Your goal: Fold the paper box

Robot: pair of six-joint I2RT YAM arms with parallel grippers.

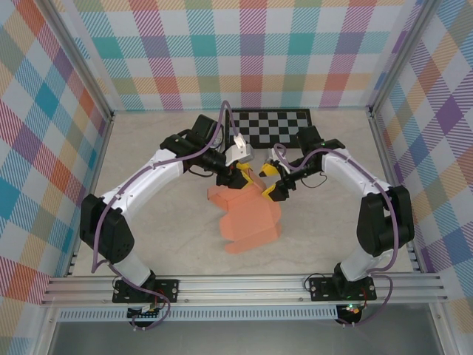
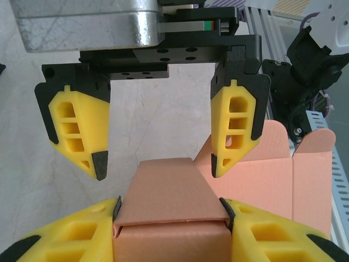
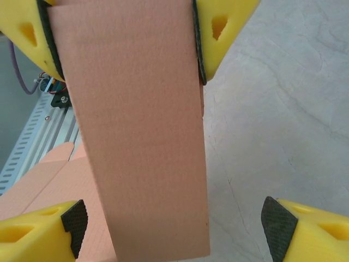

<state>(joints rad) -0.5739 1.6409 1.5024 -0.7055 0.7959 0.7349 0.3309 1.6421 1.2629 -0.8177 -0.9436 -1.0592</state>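
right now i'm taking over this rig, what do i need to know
Left claw: shut on one end of the box.
Right claw: open, a finger on either side of the box, not gripping.
Box: mid-table, between the two arms.
Done: body looks folded into shape.
Left: the near side's lid and flaps lie open, so fold and close them.

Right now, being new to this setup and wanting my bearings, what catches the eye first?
The salmon-orange paper box sits in the middle, partly folded. The left pincer clamps its narrow end while the right pincer faces it, open. A checkerboard lies at the far edge of the table, amid bright plaid walls.
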